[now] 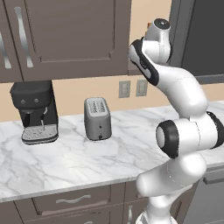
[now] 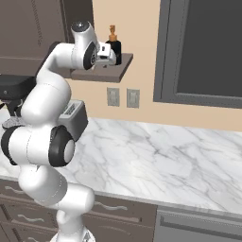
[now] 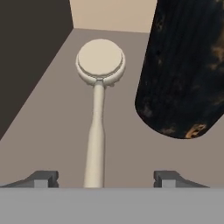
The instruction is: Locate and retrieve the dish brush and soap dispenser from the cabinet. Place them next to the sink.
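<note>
— Where is the gripper [image 3: 105, 178] right now?

— Up at the cabinet [image 2: 101, 72], on its open grey-brown shelf board beside the dark wall cabinets. In the right base view the hand sits at the left end of that shelf, just beside the soap dispenser [image 2: 114, 47].

— And the dish brush [image 3: 98, 100]?

— It lies flat on the shelf, seen in the hand view. Its round tan head is at the far end, near the back wall, and its pale handle runs toward the camera and ends between the two fingers [image 3: 43, 178].

— Are the fingers clamped on it?

— No. They stand wide apart, one on each side of the handle's near end, with shelf showing between each tip and the handle. Whether the handle's very end reaches in between the tips I can't quite tell, since the bottom of that view cuts it off.

— The dispenser's position relative to the brush?

— In the hand view its black body stands to the right of the brush, close to the lens, not touching the handle. From the right base view it stands upright with its orange-copper pump on top.

— Anything below?

— A white marble countertop [image 1: 65, 162] carrying a grey toaster [image 1: 97, 118] and, to its left, a black coffee machine [image 1: 34, 111]. Two wall outlets [image 1: 133, 88] sit on the beige wall under the shelf.
</note>
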You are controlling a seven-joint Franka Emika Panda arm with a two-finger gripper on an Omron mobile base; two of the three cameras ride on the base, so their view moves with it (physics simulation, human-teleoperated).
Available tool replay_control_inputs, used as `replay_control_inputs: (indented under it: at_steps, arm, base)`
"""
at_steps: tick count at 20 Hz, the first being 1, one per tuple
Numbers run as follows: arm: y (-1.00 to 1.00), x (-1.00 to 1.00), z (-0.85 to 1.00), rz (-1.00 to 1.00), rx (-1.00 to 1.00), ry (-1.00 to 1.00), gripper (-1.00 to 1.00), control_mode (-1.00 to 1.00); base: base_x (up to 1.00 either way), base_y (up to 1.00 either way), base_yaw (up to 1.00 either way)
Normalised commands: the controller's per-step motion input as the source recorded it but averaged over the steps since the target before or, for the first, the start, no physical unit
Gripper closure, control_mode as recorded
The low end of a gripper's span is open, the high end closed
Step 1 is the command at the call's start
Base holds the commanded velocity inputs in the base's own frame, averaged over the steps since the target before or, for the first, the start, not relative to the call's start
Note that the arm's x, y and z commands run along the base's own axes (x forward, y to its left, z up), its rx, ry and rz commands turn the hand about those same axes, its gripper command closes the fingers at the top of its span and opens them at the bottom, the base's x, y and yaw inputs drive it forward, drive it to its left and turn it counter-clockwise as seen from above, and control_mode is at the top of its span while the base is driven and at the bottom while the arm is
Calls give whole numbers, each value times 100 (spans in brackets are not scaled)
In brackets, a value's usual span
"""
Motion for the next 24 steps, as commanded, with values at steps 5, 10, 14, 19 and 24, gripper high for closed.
replay_control_inputs:
  at_steps: [5,10,14,19,24]
  arm:
    - [1,4,-7,0,0,-3,100,-100]
    - [0,0,-1,0,0,-3,100,-100]
    - [9,0,0,0,0,0,100,-100]
    - [12,-15,8,-1,0,0,100,-100]
    - [5,-40,21,0,4,0,100,-100]
  base:
    - [0,0,0]
    - [0,0,0]
    - [0,0,0]
    - [0,0,0]
    - [0,0,0]
